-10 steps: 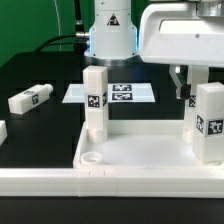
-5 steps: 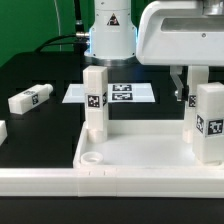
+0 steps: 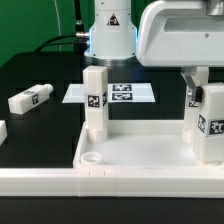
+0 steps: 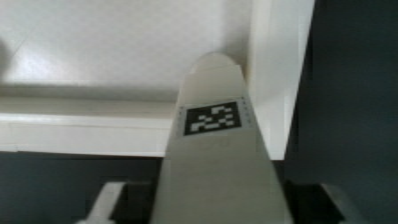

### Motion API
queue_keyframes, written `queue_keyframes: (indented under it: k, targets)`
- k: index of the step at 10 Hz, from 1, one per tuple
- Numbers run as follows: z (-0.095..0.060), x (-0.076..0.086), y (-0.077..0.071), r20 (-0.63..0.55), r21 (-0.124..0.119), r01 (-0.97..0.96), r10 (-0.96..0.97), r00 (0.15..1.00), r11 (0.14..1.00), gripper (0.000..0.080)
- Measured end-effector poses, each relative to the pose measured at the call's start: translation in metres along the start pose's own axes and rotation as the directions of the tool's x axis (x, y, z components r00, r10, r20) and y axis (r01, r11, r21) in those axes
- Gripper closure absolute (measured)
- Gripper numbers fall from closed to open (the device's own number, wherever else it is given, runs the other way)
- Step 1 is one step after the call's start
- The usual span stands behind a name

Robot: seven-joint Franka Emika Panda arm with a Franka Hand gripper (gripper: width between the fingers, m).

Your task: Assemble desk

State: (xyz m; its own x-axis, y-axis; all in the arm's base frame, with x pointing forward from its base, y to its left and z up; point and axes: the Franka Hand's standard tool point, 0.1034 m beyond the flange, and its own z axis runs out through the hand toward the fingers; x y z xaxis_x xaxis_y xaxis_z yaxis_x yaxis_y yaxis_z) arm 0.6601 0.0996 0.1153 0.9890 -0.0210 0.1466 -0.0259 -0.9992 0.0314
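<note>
The white desk top (image 3: 140, 172) lies at the front, tray side up. One white tagged leg (image 3: 95, 100) stands upright in a back corner on the exterior view's left. A second leg (image 3: 212, 125) stands upright at the exterior view's right. My gripper (image 3: 197, 93) is lowered over the top of this second leg. In the wrist view the leg (image 4: 217, 130) sits between my fingers (image 4: 114, 203), with a dark gap on each side, and the desk top (image 4: 107, 95) lies beyond it. The gripper (image 4: 222, 208) is open around the leg. Two loose legs (image 3: 30, 98) (image 3: 2, 131) lie on the black table.
The marker board (image 3: 125, 93) lies flat behind the desk top, in front of the arm's base (image 3: 110, 35). An unfilled round socket (image 3: 91, 157) shows in the desk top's front corner on the exterior view's left.
My gripper has stayed over the right leg's top and has begun to close. That leg has shifted slightly; the other legs and desk top have not moved.
</note>
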Motion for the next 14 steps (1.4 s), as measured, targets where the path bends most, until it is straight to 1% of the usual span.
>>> queue_keyframes:
  k: [1, 3, 4, 5, 6, 8, 9, 10, 12, 14]
  targets:
    - [0.0002, 0.0003, 0.0003, -0.003, 0.000, -0.001, 0.001, 1.000, 1.000, 0.0510]
    - [0.0003, 0.0004, 0.0008, -0.002, 0.000, -0.036, 0.036, 0.999, 0.999, 0.0510]
    - [0.0003, 0.0003, 0.0008, -0.002, 0.001, -0.086, 0.086, 0.996, 0.996, 0.0510]
    - [0.0003, 0.0003, 0.0007, -0.002, 0.002, -0.178, 0.178, 0.984, 0.984, 0.0510]
    - [0.0004, 0.0002, 0.0007, -0.001, 0.002, -0.217, 0.217, 0.976, 0.976, 0.0510]
    - [0.0012, -0.0005, 0.0010, 0.000, 0.005, -0.380, 0.380, 0.925, 0.925, 0.0509]
    - [0.0015, 0.0002, 0.0025, -0.008, 0.021, -0.453, 0.454, 0.891, 0.891, 0.0509]
    - [0.0020, -0.0003, 0.0029, -0.008, 0.028, -0.559, 0.559, 0.829, 0.829, 0.0509]
    - [0.0024, -0.0012, 0.0032, -0.008, 0.031, -0.684, 0.684, 0.729, 0.729, 0.0509]
    - [0.0024, -0.0018, 0.0041, -0.003, 0.028, -0.793, 0.794, 0.608, 0.608, 0.0509]
